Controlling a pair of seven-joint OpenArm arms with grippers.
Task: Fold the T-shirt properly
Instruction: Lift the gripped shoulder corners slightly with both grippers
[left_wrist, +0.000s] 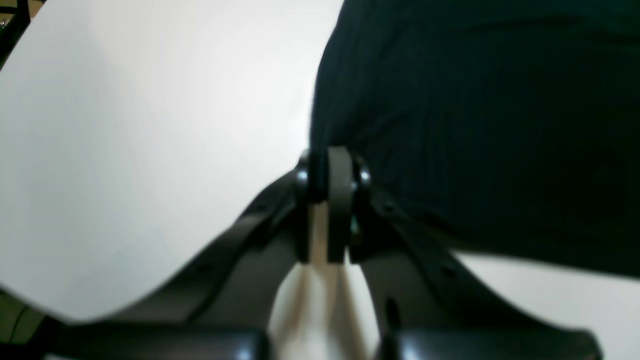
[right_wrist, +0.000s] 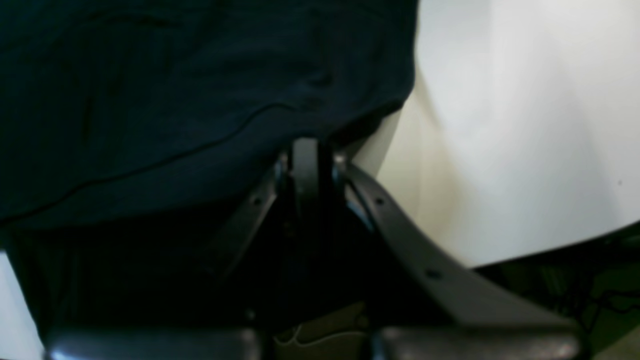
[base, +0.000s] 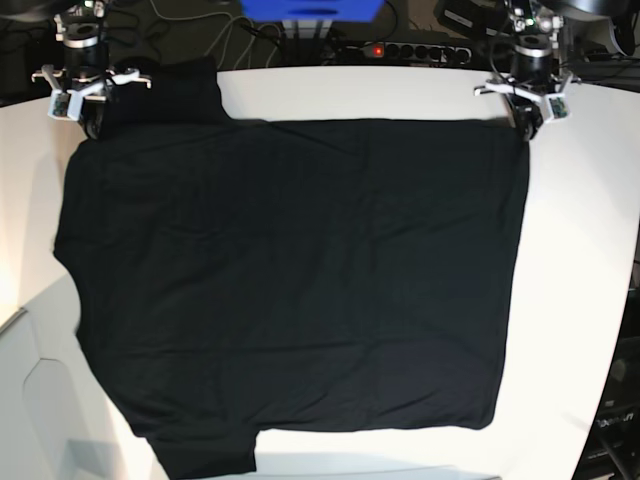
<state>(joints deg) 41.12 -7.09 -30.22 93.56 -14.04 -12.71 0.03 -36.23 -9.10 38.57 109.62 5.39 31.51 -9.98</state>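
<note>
Base view: both far corners pinched, first fold set up.
Left gripper (base: 528, 128) and right gripper (base: 92, 122) clamp the T-shirt (base: 300, 280); next, lift evenly.

left gripper (left_wrist: 330, 200) clamped, right gripper (right_wrist: 307, 170) clamped, arms well apart

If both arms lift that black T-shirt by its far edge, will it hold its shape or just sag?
The T-shirt will probably sag: it lies flat and thin on the white table, with soft wrinkles. It bunches where the left gripper and right gripper pinch its corners, so it looks floppy. Being so wide, the unsupported middle would likely droop between the grips.
</note>
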